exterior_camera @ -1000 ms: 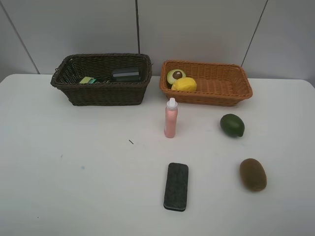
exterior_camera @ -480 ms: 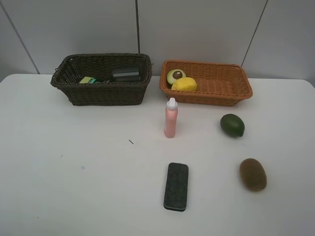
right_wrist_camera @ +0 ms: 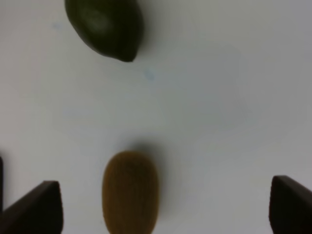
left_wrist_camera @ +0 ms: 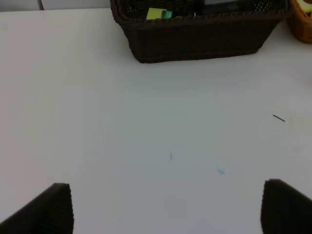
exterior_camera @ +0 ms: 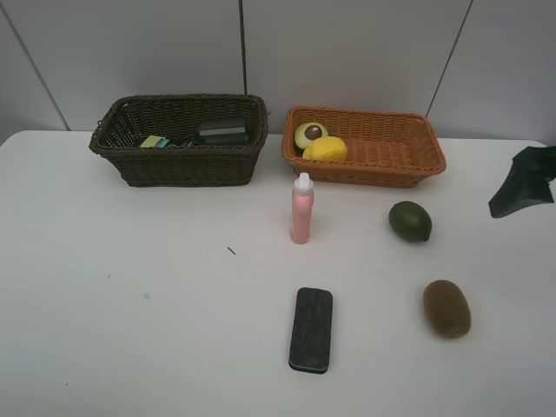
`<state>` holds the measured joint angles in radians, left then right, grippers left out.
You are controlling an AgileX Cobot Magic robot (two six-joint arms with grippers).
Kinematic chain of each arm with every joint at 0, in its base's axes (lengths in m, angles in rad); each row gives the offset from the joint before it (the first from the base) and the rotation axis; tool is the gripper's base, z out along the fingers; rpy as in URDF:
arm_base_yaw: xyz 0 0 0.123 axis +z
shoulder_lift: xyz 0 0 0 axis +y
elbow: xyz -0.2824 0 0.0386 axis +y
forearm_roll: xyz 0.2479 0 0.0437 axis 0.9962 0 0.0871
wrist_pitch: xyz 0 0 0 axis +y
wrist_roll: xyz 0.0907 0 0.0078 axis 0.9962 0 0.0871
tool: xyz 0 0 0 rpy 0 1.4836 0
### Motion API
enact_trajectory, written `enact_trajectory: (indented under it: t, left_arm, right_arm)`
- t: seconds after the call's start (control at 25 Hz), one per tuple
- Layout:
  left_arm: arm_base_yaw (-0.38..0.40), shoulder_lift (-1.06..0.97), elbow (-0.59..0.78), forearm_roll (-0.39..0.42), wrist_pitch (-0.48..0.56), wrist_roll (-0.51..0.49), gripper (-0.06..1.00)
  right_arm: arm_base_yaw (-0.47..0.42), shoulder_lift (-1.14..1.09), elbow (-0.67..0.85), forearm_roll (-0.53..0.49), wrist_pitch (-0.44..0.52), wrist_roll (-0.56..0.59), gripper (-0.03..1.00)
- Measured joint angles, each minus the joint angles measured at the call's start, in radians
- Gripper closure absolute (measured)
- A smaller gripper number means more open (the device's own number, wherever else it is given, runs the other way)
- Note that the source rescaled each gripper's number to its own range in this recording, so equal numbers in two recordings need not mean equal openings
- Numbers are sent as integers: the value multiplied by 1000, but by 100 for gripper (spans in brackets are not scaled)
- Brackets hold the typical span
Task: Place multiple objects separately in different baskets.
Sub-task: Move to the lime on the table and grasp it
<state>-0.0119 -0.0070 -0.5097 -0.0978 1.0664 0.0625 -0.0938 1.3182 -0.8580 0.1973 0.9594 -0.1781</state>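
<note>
White table (exterior_camera: 130, 304), grey panelled wall (exterior_camera: 347, 52); left hand (left_wrist_camera: 166, 185) and right hand (right_wrist_camera: 165, 183) gape empty.

We are looking at the dark brown basket (left_wrist_camera: 195, 41) standing on the white table (left_wrist_camera: 122, 122), its woven front wall facing us. Inside the basket a small yellow-green item (left_wrist_camera: 157, 13) is showing over the rim, and just beside it a dark flat item (left_wrist_camera: 224, 6) that we cannot identify. A corner of the orange basket (left_wrist_camera: 303, 22) is peeking in just beside the dark brown basket. On the table, well apart from that basket, a thin dark sliver (left_wrist_camera: 279, 117) is lying. The left gripper (left_wrist_camera: 168, 209) is hovering with its fingertips (left_wrist_camera: 53, 209) spread wide, nothing between them.
</note>
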Motion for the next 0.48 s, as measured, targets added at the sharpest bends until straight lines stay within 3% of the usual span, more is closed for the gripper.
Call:
enact_trajectory:
  t: [0.24, 0.48]
  left_arm:
    - [0, 0, 0, 0, 0, 0, -4]
    - [0, 0, 0, 0, -1, 0, -4]
  right_arm:
    - [31, 173, -116, 37, -10, -41, -3]
    - [205, 317, -187, -158, -28, -6, -3]
